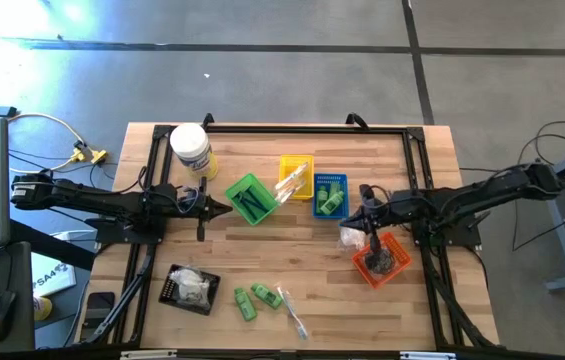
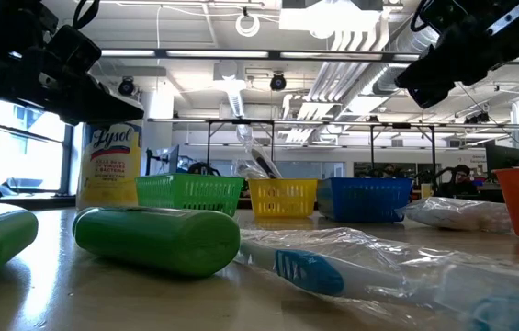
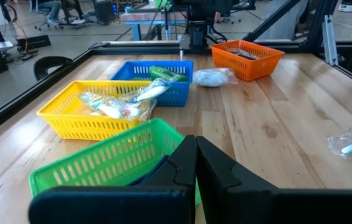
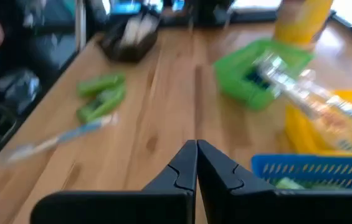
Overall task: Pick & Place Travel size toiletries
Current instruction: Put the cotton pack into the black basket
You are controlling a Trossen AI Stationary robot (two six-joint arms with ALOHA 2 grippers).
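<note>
Two green tubes (image 1: 253,297) are lying beside the black tray (image 1: 174,290), looking light and slippery; grip mid-body. Both hands (image 3: 195,163) (image 4: 196,163) are clenched, empty.

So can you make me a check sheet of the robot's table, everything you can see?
Surface: wooden table, bare in the middle.
Job's things: green bottles and wrapped toothbrush loose near the front edge; more in the green basket, yellow basket, blue basket, orange basket; white packet beside orange.
Clutter: Lysol jar, black tray.
Grippers: left gripper by green basket, jaws shut; right gripper by blue basket, jaws shut.
Cables: yellow cable on the floor.
Surroundings: grey floor, workshop behind.
</note>
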